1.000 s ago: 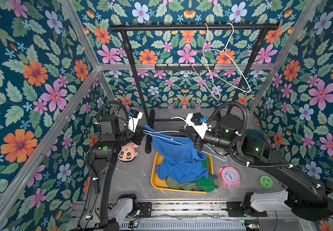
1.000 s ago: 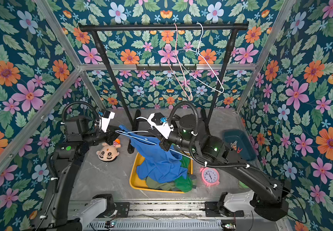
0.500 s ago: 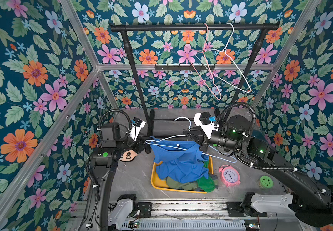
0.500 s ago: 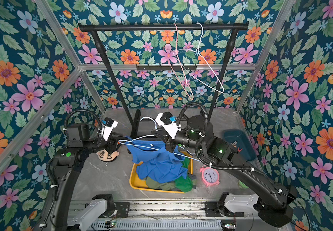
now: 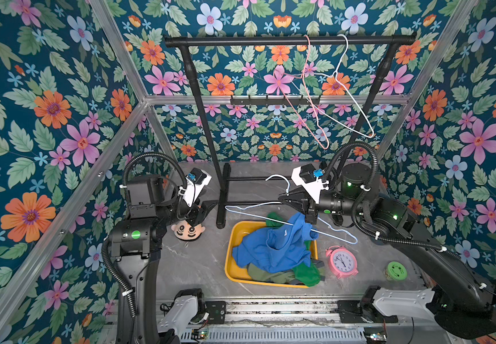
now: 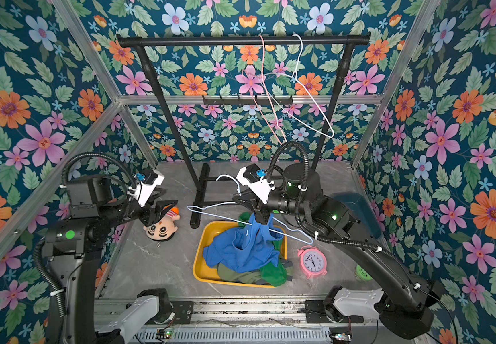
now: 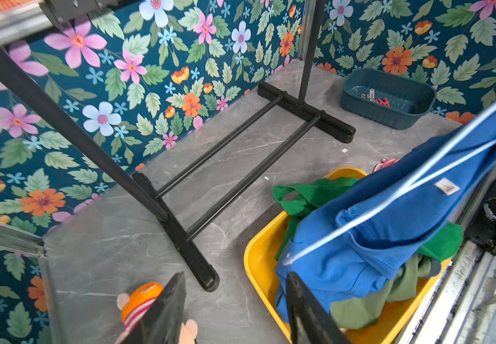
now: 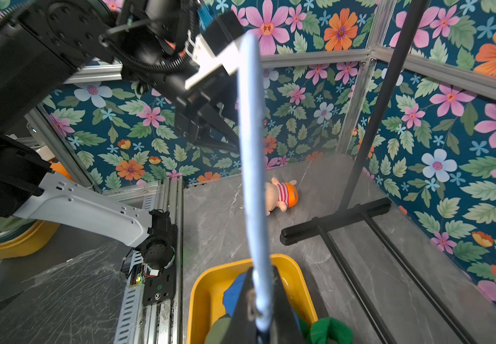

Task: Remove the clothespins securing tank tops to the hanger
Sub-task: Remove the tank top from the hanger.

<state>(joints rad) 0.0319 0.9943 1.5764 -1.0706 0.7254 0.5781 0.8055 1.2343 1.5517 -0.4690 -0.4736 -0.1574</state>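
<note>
My right gripper (image 5: 309, 219) (image 8: 263, 312) is shut on a pale blue wire hanger (image 5: 252, 205) (image 8: 251, 149) held above the yellow bin (image 5: 230, 253). The blue tank top (image 5: 273, 250) (image 7: 389, 214) still hangs from the hanger near that gripper and slumps into the bin. It lies over the green tank top (image 5: 307, 272) and the olive one (image 5: 264, 274). My left gripper (image 5: 200, 216) (image 7: 236, 275) is open and empty, left of the bin, above a doll. No clothespin shows on the hanger. Red clothespins (image 7: 383, 102) lie in a teal basket.
The doll (image 5: 187, 230) lies under my left gripper. A pink alarm clock (image 5: 342, 260) and a green round object (image 5: 397, 269) sit right of the bin. The black clothes rack (image 5: 288, 40) stands behind with a pink hanger (image 5: 315, 119) and a white hanger (image 5: 356, 98). The teal basket (image 7: 389, 116) is at the back right.
My left gripper has opened and drawn back to the left. The blue tank top has slipped off the hanger's left end and sagged into the bin. The right gripper has shifted the hanger rightward.
</note>
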